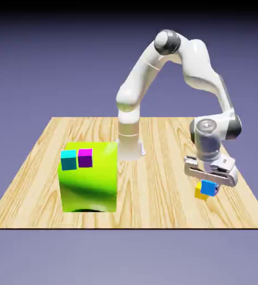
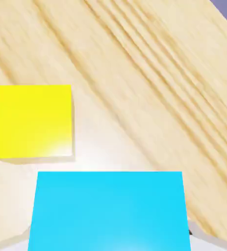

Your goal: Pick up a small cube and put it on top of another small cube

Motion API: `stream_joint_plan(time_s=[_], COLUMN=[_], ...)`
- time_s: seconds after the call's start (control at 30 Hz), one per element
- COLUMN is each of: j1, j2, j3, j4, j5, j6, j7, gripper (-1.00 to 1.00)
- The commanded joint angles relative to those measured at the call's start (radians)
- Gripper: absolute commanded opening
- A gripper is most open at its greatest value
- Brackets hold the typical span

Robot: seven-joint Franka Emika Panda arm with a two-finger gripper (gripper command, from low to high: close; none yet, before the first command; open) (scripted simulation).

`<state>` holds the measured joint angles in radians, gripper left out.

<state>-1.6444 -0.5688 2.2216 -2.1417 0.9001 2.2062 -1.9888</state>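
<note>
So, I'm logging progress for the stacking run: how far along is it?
Picking is done: the gripper holds the blue cube, which fills the space between its fingertips. The yellow cube sits beside it in the hand view, nothing on top. Left: centring, lowering, releasing.

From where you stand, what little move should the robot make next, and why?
Probably a small sideways shift to bring the blue cube over the yellow cube, before any lowering. The gripper holds the blue cube, and in the hand view the yellow one lies on the table off to one side, not beneath it.
</note>
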Motion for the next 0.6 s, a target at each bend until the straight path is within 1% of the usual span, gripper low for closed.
stream_joint_plan(time_s=[0.0, 0.47, 0.53, 0.57], j1=[0.008, 0.115, 0.116, 0.092], j2=[-0.002, -0.030, -0.030, -0.032], j3=[-0.003, -0.044, -0.044, -0.008], j4=[0.009, 0.131, 0.133, 0.116], j5=[-0.024, -0.408, -0.413, -0.414], j6=[-0.023, -0.351, -0.355, -0.322], j7=[-0.046, -0.655, -0.662, -0.660], gripper=[-1.00, -1.00, -1.00, -1.00])
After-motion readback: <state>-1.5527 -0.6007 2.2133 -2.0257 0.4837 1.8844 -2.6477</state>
